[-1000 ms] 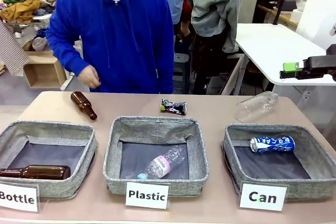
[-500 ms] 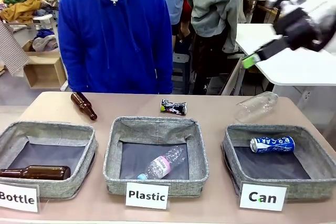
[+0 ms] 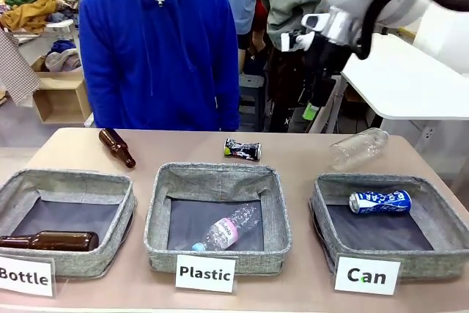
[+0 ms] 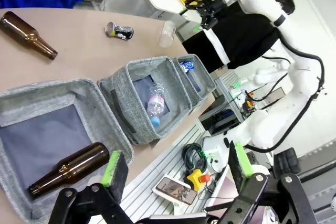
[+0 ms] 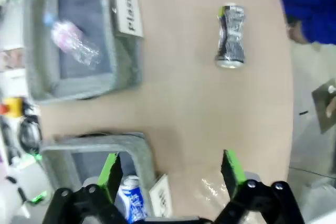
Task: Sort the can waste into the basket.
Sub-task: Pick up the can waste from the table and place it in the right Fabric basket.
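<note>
Fingers (image 5: 111,174) spread and empty, my right gripper (image 5: 170,163) hangs high, I'd say to fetch the black can (image 5: 230,43) lying outside the basket (image 3: 432,262).

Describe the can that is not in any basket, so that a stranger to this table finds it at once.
Look at the far strip of the table, on the person's side. Behind the middle grey basket, carded "Plastic", lies the black can on its side. It is short, dented and dark; its neighbours are a brown glass bottle and a clear plastic bottle.
</note>
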You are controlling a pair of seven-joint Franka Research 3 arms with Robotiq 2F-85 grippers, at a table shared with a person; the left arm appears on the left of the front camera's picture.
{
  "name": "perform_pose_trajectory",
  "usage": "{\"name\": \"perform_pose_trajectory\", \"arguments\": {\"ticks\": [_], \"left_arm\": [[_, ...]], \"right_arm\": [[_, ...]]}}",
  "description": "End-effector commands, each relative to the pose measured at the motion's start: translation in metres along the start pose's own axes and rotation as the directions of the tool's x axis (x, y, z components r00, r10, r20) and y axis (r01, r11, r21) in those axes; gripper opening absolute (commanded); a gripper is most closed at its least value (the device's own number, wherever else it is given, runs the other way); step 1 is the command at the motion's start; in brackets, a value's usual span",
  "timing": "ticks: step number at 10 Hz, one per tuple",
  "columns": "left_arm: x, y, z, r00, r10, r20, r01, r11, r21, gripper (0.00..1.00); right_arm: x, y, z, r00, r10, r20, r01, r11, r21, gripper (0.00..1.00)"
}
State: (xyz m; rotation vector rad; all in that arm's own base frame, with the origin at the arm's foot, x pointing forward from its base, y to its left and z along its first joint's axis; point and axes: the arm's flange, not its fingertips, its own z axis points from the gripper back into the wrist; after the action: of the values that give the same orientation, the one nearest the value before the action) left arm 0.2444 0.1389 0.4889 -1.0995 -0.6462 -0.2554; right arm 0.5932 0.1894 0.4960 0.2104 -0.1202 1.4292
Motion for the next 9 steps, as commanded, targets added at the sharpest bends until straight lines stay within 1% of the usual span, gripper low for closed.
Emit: {"name": "perform_pose_trajectory", "arguments": {"ticks": [1, 2, 3, 4, 5, 6, 7, 8, 9], "left_arm": [[0.001, -0.002, -0.002, 1.000, 0.008, 0.015, -0.008, 1.000, -0.006, 1.00], [0.001, -0.002, -0.002, 1.000, 0.008, 0.015, -0.008, 1.000, -0.006, 1.00], [0.001, -0.002, -0.002, 1.000, 0.008, 0.015, -0.008, 1.000, -0.006, 1.00], [0.001, -0.002, -0.002, 1.000, 0.008, 0.015, -0.008, 1.000, -0.006, 1.00], [0.001, -0.002, -0.002, 1.000, 0.008, 0.015, -0.008, 1.000, -0.006, 1.00], [0.001, -0.002, -0.002, 1.000, 0.008, 0.015, -0.008, 1.000, -0.006, 1.00], [0.001, -0.002, -0.002, 1.000, 0.008, 0.015, -0.008, 1.000, -0.006, 1.00], [0.001, -0.002, -0.002, 1.000, 0.008, 0.015, -0.008, 1.000, -0.006, 1.00], [0.001, -0.002, -0.002, 1.000, 0.008, 0.015, -0.008, 1.000, -0.006, 1.00]], "right_arm": [[0.018, -0.034, 0.000, 0.999, -0.028, -0.039, 0.026, 0.999, -0.044, 1.00], [0.022, -0.049, -0.008, 0.996, -0.077, -0.035, 0.075, 0.995, -0.063, 1.00], [0.018, -0.043, -0.007, 0.993, -0.112, -0.040, 0.114, 0.993, 0.031, 1.00], [0.012, -0.031, -0.012, 0.999, -0.009, -0.031, 0.007, 0.999, -0.034, 1.00], [0.012, -0.031, -0.012, 0.999, -0.009, -0.031, 0.007, 0.999, -0.034, 1.00], [0.012, -0.042, -0.019, 0.998, -0.045, -0.033, 0.044, 0.999, -0.015, 1.00], [0.018, -0.046, -0.025, 0.998, -0.025, -0.057, 0.022, 0.999, -0.043, 1.00], [0.021, -0.059, -0.033, 0.998, -0.028, -0.057, 0.024, 0.998, -0.062, 1.00], [0.028, -0.073, -0.040, 0.999, 0.016, -0.036, -0.019, 0.996, -0.088, 1.00]]}}
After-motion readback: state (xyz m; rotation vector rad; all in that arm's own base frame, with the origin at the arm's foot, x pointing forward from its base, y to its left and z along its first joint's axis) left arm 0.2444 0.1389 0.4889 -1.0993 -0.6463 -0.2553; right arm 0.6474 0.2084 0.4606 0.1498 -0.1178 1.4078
